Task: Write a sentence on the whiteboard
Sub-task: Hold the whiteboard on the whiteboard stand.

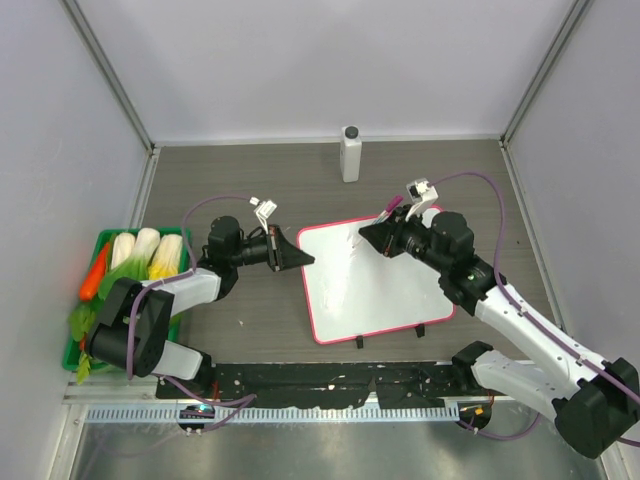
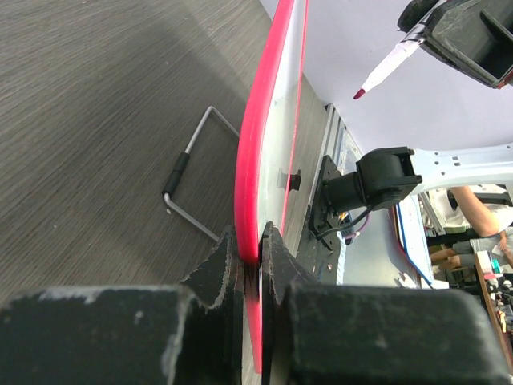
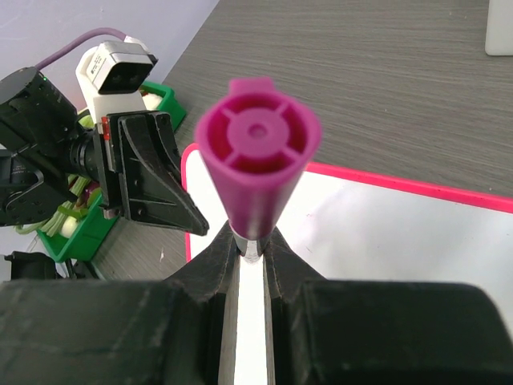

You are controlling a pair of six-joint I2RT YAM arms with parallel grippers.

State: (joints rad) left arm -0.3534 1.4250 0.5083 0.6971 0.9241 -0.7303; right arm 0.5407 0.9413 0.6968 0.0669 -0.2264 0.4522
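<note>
The whiteboard (image 1: 380,285) is raised above the table, white with a thin pink-red frame. My left gripper (image 1: 303,260) is shut on its left edge; in the left wrist view the jaws (image 2: 252,258) pinch the red frame (image 2: 258,136). My right gripper (image 1: 370,236) hovers over the board's upper left part, shut on a marker (image 3: 256,168) with a magenta end. The marker's red tip (image 2: 360,93) hangs well above the board face. The sentence is not in view; the board (image 3: 385,233) shows only faint marks.
A white bottle (image 1: 351,153) stands at the back of the table. A green tray (image 1: 98,243) of vegetables sits at the far left. A bent wire stand (image 2: 192,172) is beneath the board. Two black clip feet (image 1: 360,343) stick out at the board's near side.
</note>
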